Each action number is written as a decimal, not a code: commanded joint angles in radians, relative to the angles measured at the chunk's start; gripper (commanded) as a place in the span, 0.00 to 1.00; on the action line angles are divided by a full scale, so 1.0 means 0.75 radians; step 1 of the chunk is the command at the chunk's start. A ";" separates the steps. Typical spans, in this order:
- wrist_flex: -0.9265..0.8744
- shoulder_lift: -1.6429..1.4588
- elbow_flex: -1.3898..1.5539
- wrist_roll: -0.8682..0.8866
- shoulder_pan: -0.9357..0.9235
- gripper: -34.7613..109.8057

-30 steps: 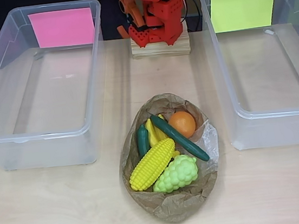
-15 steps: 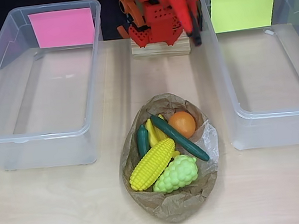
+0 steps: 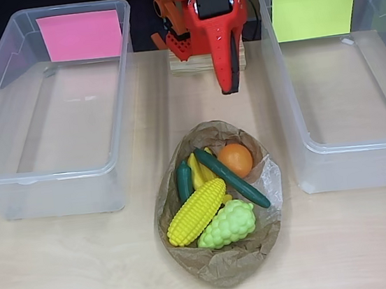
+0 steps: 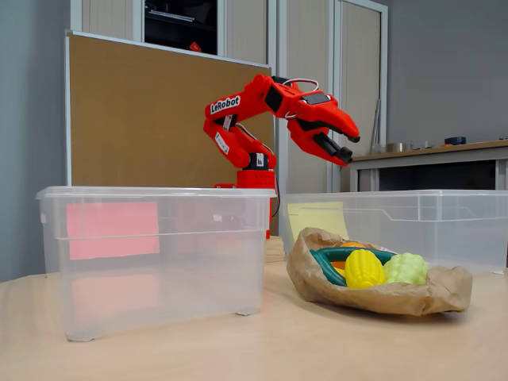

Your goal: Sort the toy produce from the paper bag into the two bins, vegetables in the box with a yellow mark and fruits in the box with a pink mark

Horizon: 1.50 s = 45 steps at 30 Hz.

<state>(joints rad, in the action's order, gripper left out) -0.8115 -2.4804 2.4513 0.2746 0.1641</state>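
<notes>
Between the two clear bins, the paper bag (image 3: pixel 218 208) is seen from overhead with corn (image 3: pixel 196 212), grapes (image 3: pixel 226 224), a cucumber (image 3: pixel 231 177) and an orange (image 3: pixel 235 160) inside. Height is revealed in the fixed view alone: the gripper (image 4: pixel 346 146) is held high above the bag, fingers slightly apart and empty. Since the earlier frames, the arm has been swung forward over the table (image 3: pixel 75 272). Both the pink-marked bin (image 3: pixel 55 168) and the yellow-marked bin (image 3: pixel 348 146) are empty.
</notes>
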 commanded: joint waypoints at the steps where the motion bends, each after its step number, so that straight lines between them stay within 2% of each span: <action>1: 0.027 0.288 -0.182 0.186 -0.084 0.34; 5: -0.014 0.515 -0.317 0.965 -0.135 0.34; 7: -0.100 0.603 -0.382 1.090 -0.168 0.34; 11: -0.104 0.798 -0.470 1.581 -0.217 0.34; 13: -0.143 0.896 -0.522 1.927 -0.205 0.34; 16: -0.082 1.029 -0.607 2.150 -0.170 0.38; 20: -0.143 1.223 -0.830 2.236 -0.151 0.44; 23: -0.157 1.348 -0.984 2.186 -0.147 0.49; 30: -0.225 1.550 -1.229 2.184 -0.117 0.48; 39: -0.178 1.753 -1.274 2.203 -0.102 0.46; 45: -0.174 1.927 -1.370 2.109 -0.147 0.36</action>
<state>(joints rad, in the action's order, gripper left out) -0.9357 -1.0508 1.4711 1.8776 0.0598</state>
